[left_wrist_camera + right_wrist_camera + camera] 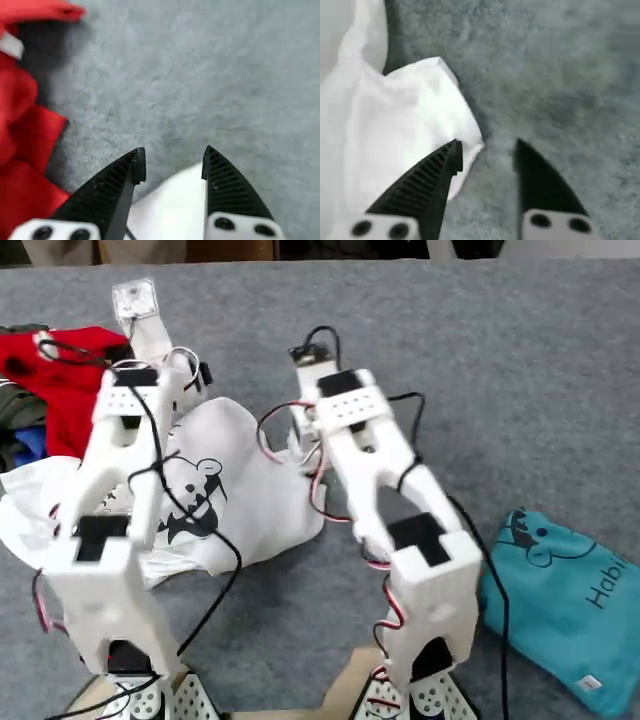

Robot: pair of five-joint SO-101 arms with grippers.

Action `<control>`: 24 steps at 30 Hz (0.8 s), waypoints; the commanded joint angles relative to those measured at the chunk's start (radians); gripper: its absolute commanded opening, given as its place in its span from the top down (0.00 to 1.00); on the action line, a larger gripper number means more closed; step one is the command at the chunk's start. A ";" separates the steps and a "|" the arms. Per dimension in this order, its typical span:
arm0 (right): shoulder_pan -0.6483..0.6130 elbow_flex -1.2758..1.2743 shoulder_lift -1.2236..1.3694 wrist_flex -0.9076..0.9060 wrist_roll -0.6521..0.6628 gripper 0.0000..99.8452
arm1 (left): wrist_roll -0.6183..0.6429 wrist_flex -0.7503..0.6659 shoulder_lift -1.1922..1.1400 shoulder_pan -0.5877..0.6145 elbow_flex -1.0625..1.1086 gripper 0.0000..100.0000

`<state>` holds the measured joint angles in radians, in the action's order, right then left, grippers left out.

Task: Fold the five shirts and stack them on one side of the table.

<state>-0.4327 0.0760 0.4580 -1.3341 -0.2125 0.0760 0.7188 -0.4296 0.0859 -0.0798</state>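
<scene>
A white shirt (pixel 235 495) with a panda print lies crumpled at the centre left of the grey table, between the two arms. My left gripper (pixel 172 165) is open just above the shirt's far edge (pixel 170 212), with a red shirt (pixel 20 150) close beside it. My right gripper (pixel 487 155) is open low over the table at a corner of the white shirt (pixel 400 130), one finger (pixel 435 175) over the cloth. The red shirt (pixel 70 375) is heaped at the far left. A teal shirt (pixel 560 590) lies roughly folded at the right front.
Dark and blue clothes (pixel 18 430) are bunched at the left edge under the red shirt. The left arm (pixel 115 490) covers part of the white shirt, and the right arm (pixel 380 470) stands beside it. Bare grey table (pixel 500 370) stretches across the far right.
</scene>
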 commanded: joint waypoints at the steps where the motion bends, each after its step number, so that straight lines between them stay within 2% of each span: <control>1: -0.024 0.008 0.064 0.068 -0.012 0.76 | 0.064 0.049 -0.125 0.020 -0.170 0.80; 3: -0.024 0.008 0.101 0.110 -0.014 0.77 | 0.103 0.098 -0.197 0.041 -0.236 0.82; 7: -0.016 0.024 0.134 0.175 -0.014 0.83 | 0.123 0.198 -0.285 0.086 -0.376 0.98; 11: 0.001 0.053 0.137 0.186 -0.014 0.96 | 0.143 0.313 -0.308 0.144 -0.494 0.98; 13: 0.004 0.054 0.137 0.186 -0.005 1.00 | 0.198 0.365 -0.308 0.180 -0.531 0.98; 19: 0.005 0.062 0.124 0.157 -0.003 0.99 | 0.236 0.462 -0.306 0.247 -0.644 0.98; 24: -0.038 0.061 0.039 0.160 -0.003 0.99 | 0.236 0.546 -0.306 0.141 -0.706 0.98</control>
<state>-0.4143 0.1082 0.5746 -1.1960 -0.2186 0.3046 1.2236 -0.7518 0.2961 -0.7104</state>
